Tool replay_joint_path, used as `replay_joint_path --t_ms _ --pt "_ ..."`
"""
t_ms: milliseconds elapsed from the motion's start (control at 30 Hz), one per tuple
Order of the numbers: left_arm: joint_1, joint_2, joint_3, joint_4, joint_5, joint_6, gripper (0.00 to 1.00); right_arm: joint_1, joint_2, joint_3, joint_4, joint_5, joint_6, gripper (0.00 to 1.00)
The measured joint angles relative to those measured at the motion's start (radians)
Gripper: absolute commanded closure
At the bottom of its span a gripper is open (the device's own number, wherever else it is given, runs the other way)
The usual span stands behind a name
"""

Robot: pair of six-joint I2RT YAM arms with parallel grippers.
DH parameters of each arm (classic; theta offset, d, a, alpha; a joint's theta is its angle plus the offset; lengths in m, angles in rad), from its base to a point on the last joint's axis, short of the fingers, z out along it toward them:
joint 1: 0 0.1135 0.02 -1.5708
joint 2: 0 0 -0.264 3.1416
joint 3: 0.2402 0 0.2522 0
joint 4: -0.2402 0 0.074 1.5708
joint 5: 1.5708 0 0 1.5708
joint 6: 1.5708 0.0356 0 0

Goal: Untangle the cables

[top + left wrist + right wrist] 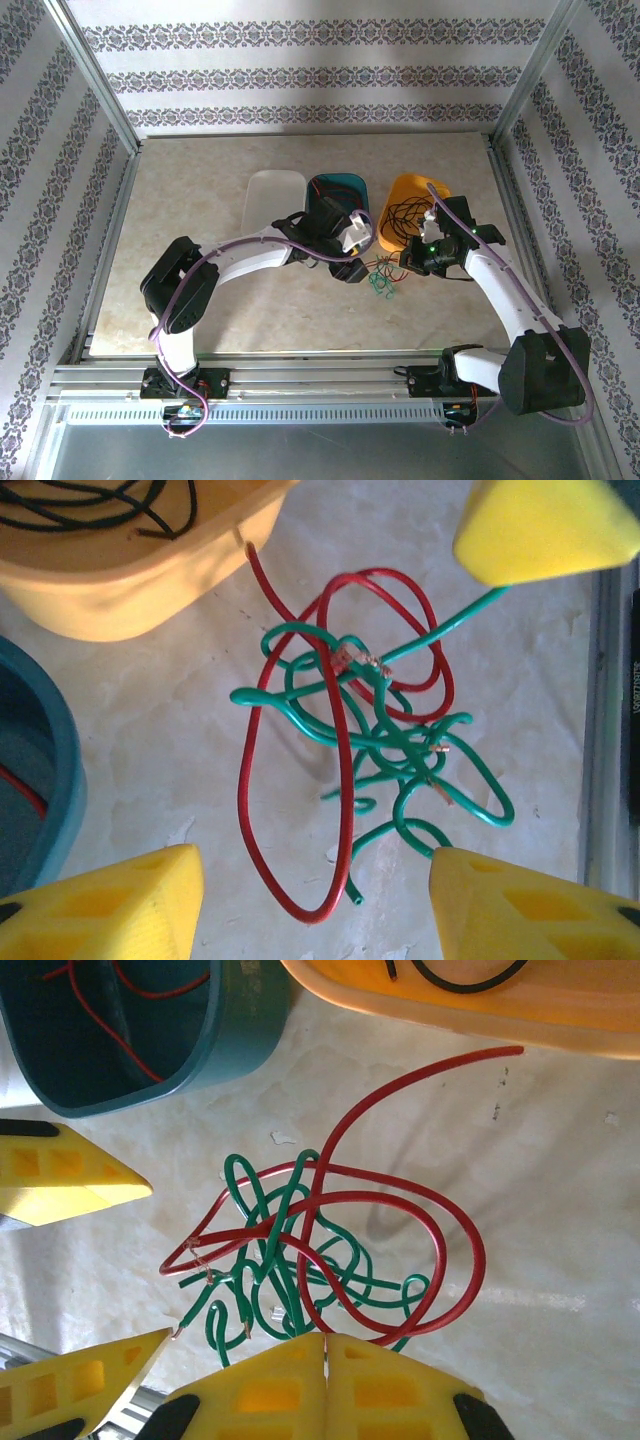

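Cables (382,278): a knot of red and green loops on the bench (200,190), just in front of the orange bin (412,180) and near the teal bin (340,180), between the two grippers.
Red cable (345,780): one long loop hangs down through the knot, and one end points towards the orange bin's wall.
Green cable (455,620): wound several times through the red. One strand runs straight out of the knot to the right gripper's tips.
Left gripper (315,900): spread wide and pinching nothing. The bottom of the red loop lies in the gap between its pads, and a green curl sits just beside the right-hand pad; I cannot tell whether they touch.
Right gripper (325,1345): pressed together, with green strands running in under its closed tips, so it pinches the green cable at the knot's edge.
Orange bin: holds black cables (90,505).
Teal bin: holds a second red cable (90,1010).
White tray (275,195): beside the teal bin, on the far side from the knot.
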Motion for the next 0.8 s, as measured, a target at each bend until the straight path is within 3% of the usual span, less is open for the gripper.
replay_joint_path --t_ms 167,333,500,667,800 --pt "0.0 0.0 -0.006 0.005 0.007 -0.001 0.41 0.0 0.0 0.0 0.0 -0.02 0.0 1.0" --pt "0.0 0.002 -0.006 0.033 0.007 -0.017 0.6 0.0 -0.014 0.0 0.001 -0.039 0.002 1.0" --pt "0.0 0.029 -0.006 0.047 0.006 -0.017 0.69 0.0 -0.026 0.0 0.007 -0.047 0.008 1.0" --pt "0.0 0.053 -0.013 0.059 -0.009 -0.02 0.98 -0.012 -0.026 0.0 0.008 -0.048 0.009 1.0" --pt "0.001 0.034 -0.045 0.107 -0.033 -0.031 1.0 -0.013 -0.026 0.0 0.008 -0.012 0.019 1.0"
